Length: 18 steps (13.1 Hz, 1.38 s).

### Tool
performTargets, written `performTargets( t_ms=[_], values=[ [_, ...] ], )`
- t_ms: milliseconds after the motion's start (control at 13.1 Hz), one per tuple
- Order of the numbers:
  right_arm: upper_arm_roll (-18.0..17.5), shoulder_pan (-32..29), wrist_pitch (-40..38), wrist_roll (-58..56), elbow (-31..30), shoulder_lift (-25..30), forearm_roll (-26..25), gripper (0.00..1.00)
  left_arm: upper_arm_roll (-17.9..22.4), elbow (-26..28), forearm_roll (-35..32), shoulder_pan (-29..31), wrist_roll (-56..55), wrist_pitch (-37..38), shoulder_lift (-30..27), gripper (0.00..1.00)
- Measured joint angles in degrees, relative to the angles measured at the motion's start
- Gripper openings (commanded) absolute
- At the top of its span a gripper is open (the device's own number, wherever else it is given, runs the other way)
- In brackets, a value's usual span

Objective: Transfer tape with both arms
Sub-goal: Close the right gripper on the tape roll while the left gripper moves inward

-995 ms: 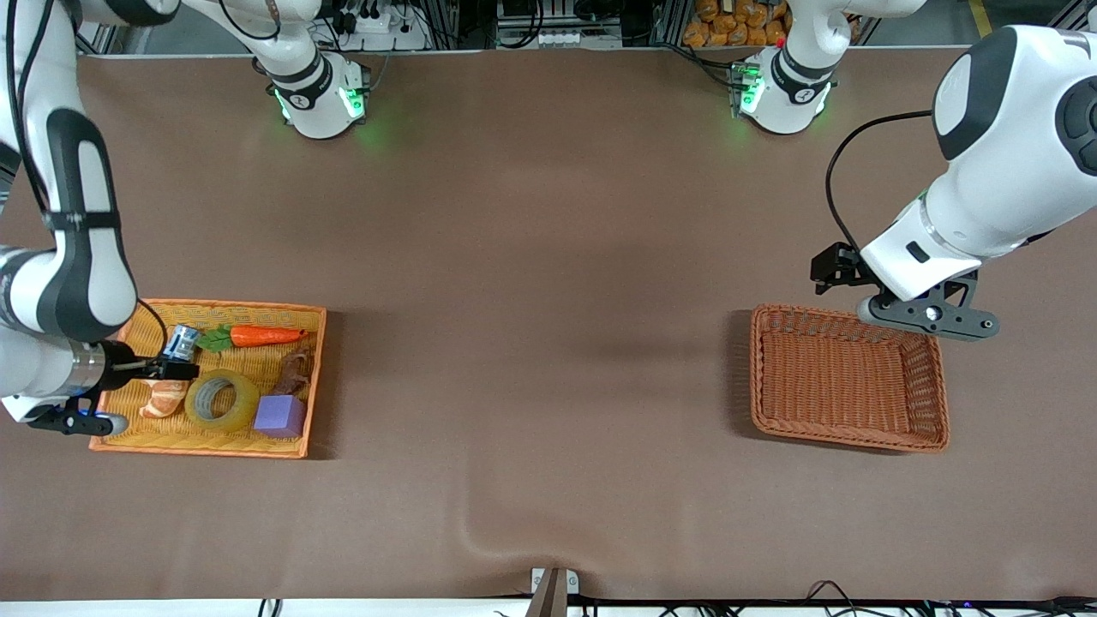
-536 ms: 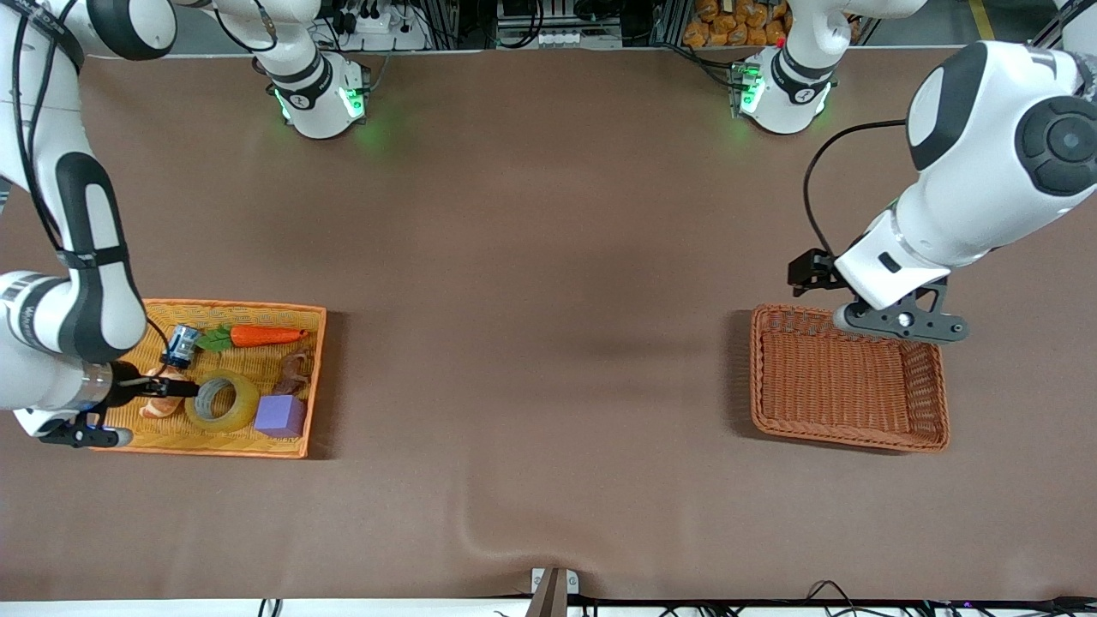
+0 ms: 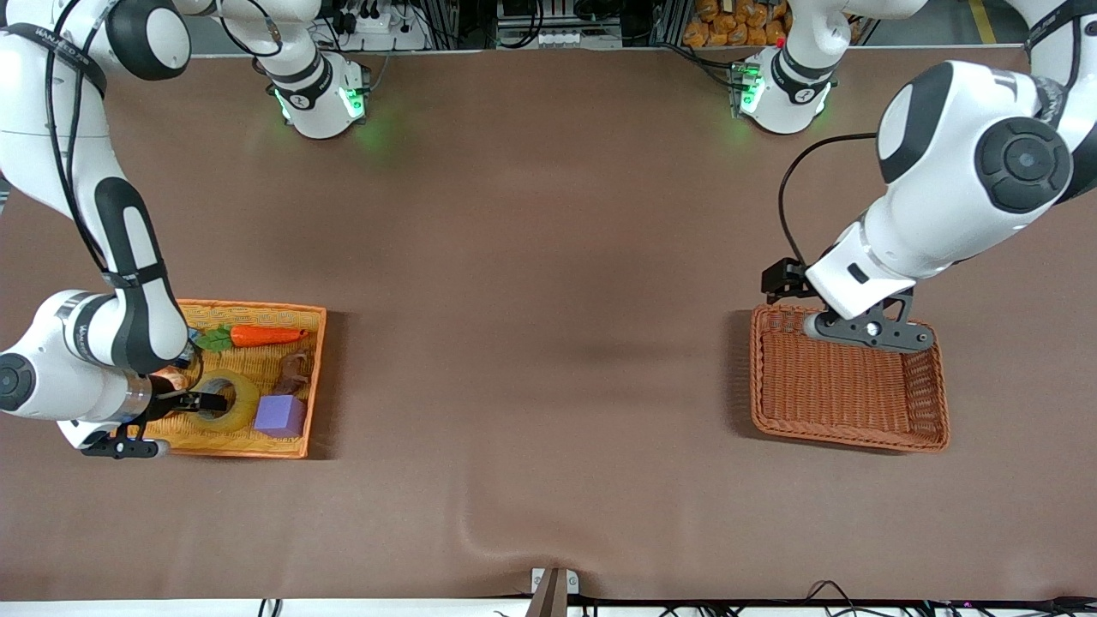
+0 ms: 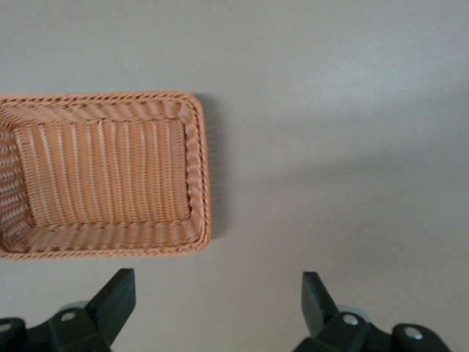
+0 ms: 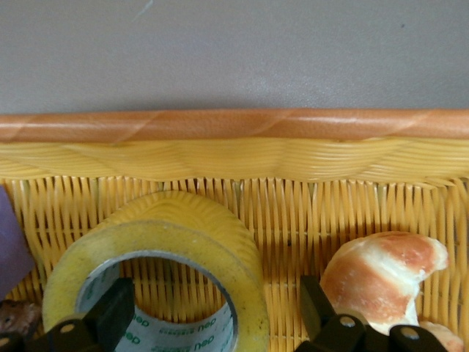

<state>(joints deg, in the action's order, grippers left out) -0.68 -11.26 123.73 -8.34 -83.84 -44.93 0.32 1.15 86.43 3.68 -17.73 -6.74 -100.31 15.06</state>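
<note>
The tape [image 3: 245, 403], a yellowish ring with a grey-white core, lies flat in the yellow tray [image 3: 257, 303] at the right arm's end of the table. My right gripper [image 3: 204, 401] is low over it and open. In the right wrist view one finger [image 5: 110, 319] is inside the core hole and the other finger [image 5: 316, 314] is outside the tape [image 5: 183, 231], so the jaws straddle its wall. My left gripper [image 3: 861, 329] is open and empty over the edge of the brown wicker basket [image 3: 758, 377], which also shows in the left wrist view [image 4: 198, 183].
The tray also holds a carrot [image 3: 266, 336], a purple cube [image 3: 278, 415], a brown item [image 3: 296, 370] and a croissant [image 5: 381, 275] right beside the tape. The wicker basket holds nothing. Brown cloth lies between tray and basket.
My right gripper has moved from beside the tape onto it and come lower, one finger now inside the ring. My left arm has swung in over the basket's edge.
</note>
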Motion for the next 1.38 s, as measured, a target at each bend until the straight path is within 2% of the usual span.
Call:
performTargets(
  t_ms=[306, 383, 536, 689, 766, 1378],
  values=[
    [0.0, 0.0, 0.0, 0.0, 0.0, -0.3, 0.0, 1.00, -0.1, 0.0, 0.0, -2.5, -4.9, -2.1, 1.9, 1.00],
    [0.0, 0.0, 0.0, 0.0, 0.0, -0.3, 0.0, 0.75, -0.2, 0.0, 0.0, -3.1, -5.5, -2.6, 2.6, 1.00],
    [0.0, 0.0, 0.1, 0.5, 0.0, -0.3, 0.0, 0.46, -0.2, 0.0, 0.0, -3.9, -5.8, -3.2, 3.8, 1.00],
    [0.0, 0.1, 0.1, 2.3, 0.0, -0.3, 0.0, 0.09, -0.2, 0.0, 0.0, -4.2, -5.8, -3.8, 4.4, 1.00],
    [0.0, 0.2, 0.1, 2.6, 0.0, -0.3, 0.0, 0.00, -0.2, 0.0, 0.0, -4.2, -5.8, -4.1, 4.7, 1.00],
    [0.2, 0.1, 0.0, 2.7, 0.1, -0.3, 0.0, 0.00, -0.3, 0.1, 0.0, -8.0, -11.4, -4.8, 6.1, 1.00]
  ],
)
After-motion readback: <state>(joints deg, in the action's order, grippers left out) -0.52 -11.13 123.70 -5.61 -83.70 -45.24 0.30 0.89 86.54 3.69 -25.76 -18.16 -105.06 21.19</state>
